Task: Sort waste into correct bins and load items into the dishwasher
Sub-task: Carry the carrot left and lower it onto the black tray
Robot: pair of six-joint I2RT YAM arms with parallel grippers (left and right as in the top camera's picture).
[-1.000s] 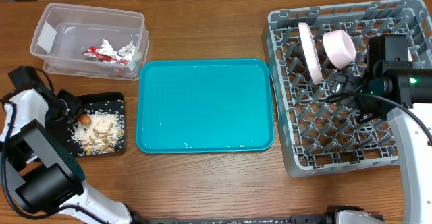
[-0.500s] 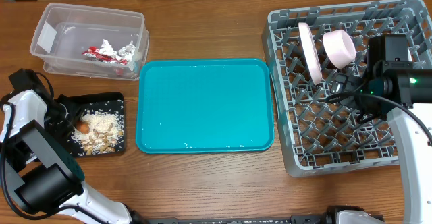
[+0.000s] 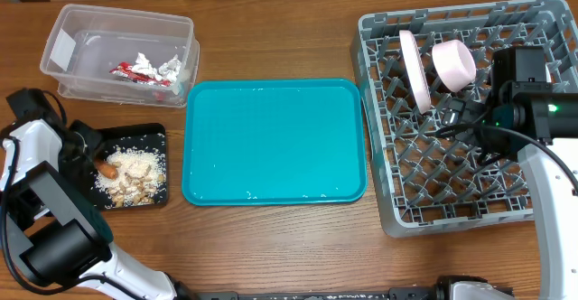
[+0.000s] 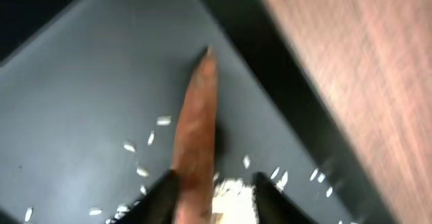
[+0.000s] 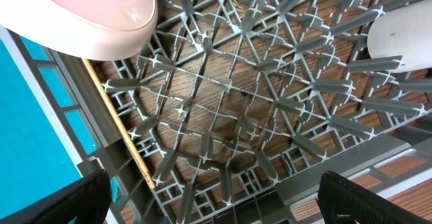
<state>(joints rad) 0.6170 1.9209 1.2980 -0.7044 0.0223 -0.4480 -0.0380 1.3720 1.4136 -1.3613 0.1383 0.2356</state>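
Down at the frame's bottom edge, the left gripper (image 4: 216,198) is partly open and closing, its dark fingertips (image 4: 165,193) flanking the tapered orange carrot (image 4: 196,123). It lies on the smooth black tray (image 4: 81,102) among pale crumbly scraps (image 4: 233,191). Elsewhere the right gripper (image 5: 216,204) gapes over the grey pegged rack (image 5: 270,96).

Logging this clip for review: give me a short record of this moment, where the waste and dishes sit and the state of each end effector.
clear tub: holds red wrapper and foil ball
black tray: holds food scraps and carrot
rack: plate standing on edge, pink bowl, cup, chopstick
left end effector: partly open and closing, low over the black tray, carrot lying between its fingers
right end effector: open, above the rack, holding nothing
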